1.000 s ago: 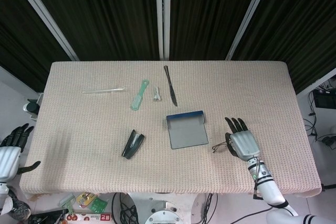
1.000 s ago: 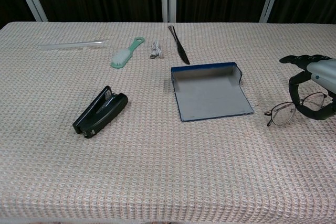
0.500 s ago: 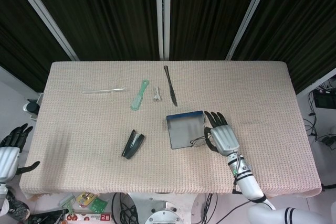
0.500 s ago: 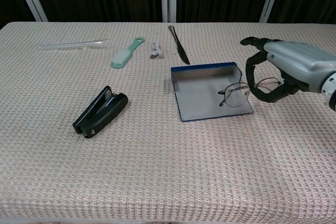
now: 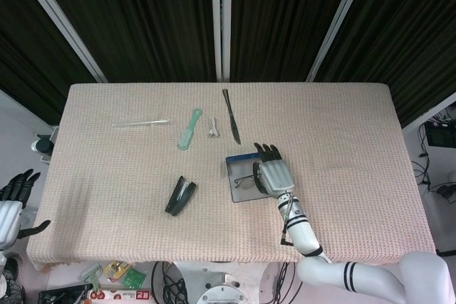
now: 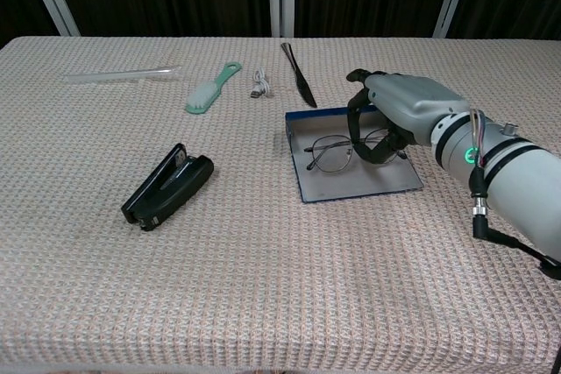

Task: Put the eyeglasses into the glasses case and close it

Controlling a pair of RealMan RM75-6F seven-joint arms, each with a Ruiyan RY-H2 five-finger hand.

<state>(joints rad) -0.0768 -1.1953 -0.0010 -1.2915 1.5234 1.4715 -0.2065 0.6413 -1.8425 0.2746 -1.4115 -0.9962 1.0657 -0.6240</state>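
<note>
The open blue glasses case (image 5: 240,189) (image 6: 351,183) lies flat at the table's middle, lid rim toward the back. My right hand (image 5: 273,174) (image 6: 396,113) hovers over the case and holds the thin-framed eyeglasses (image 5: 246,180) (image 6: 334,151) by one side, lenses hanging just above the case floor. Whether the glasses touch the case I cannot tell. My left hand (image 5: 13,208) hangs off the table's left edge with fingers spread, holding nothing; the chest view does not show it.
A black stapler (image 5: 181,196) (image 6: 166,186) lies left of the case. Behind it are a green brush (image 5: 189,128) (image 6: 211,88), a small white cable (image 6: 259,84), a dark knife (image 5: 231,126) (image 6: 298,74) and a clear tube (image 5: 140,123) (image 6: 117,74).
My right hand carried the eyeglasses leftward from the table's right side to over the open case. The left hand stayed beside the table.
</note>
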